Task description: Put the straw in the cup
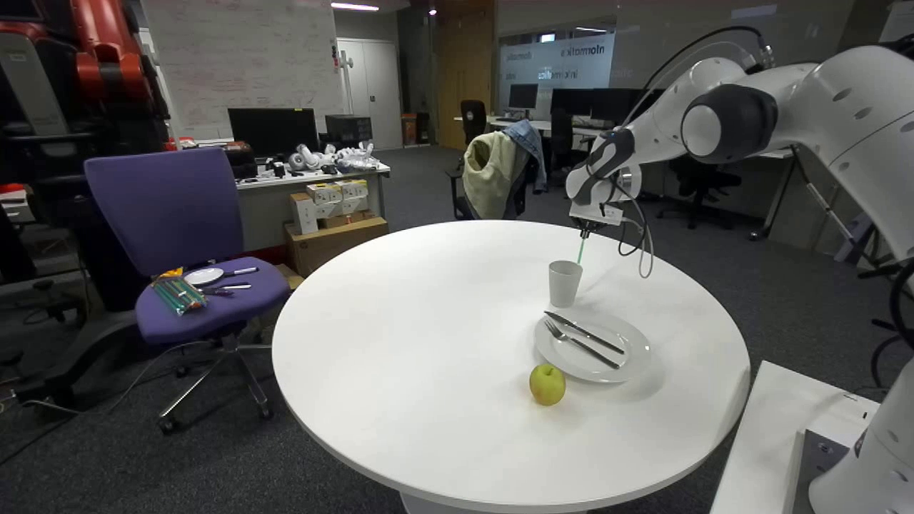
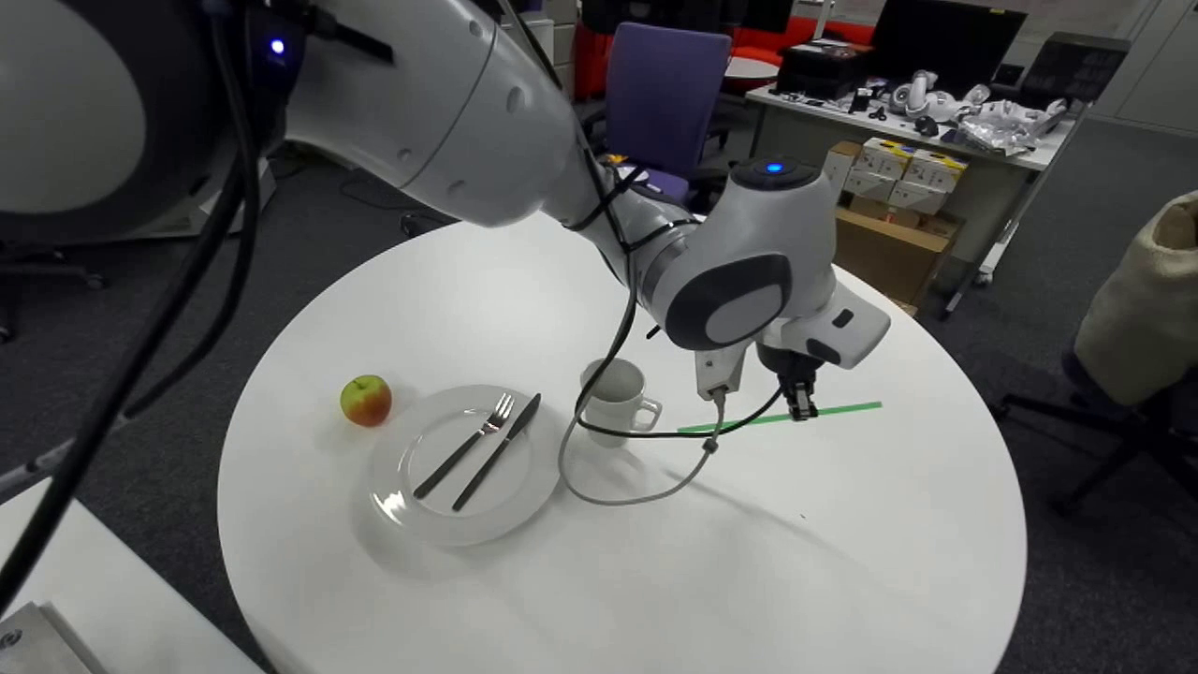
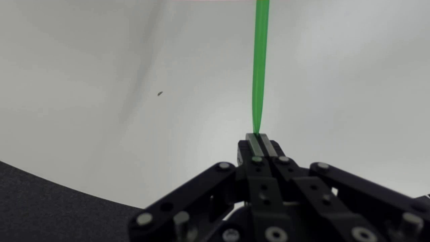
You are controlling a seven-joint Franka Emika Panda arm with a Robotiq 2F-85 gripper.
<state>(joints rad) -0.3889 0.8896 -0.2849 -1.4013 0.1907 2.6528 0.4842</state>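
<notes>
My gripper is shut on the green straw, pinching it partway along its length. In an exterior view the straw sticks out on both sides of the fingertips, roughly level above the table. In the wrist view the straw runs from the closed fingertips to the top edge, flattened at the grip. The white cup stands upright on the table; in an exterior view its handle shows and a cable crosses in front of it. One straw end is near the cup, outside it. The cup is out of the wrist view.
A white plate with a knife and fork lies beside the cup on the round white table. An apple sits by the plate. Cables hang in a loop from the wrist near the cup.
</notes>
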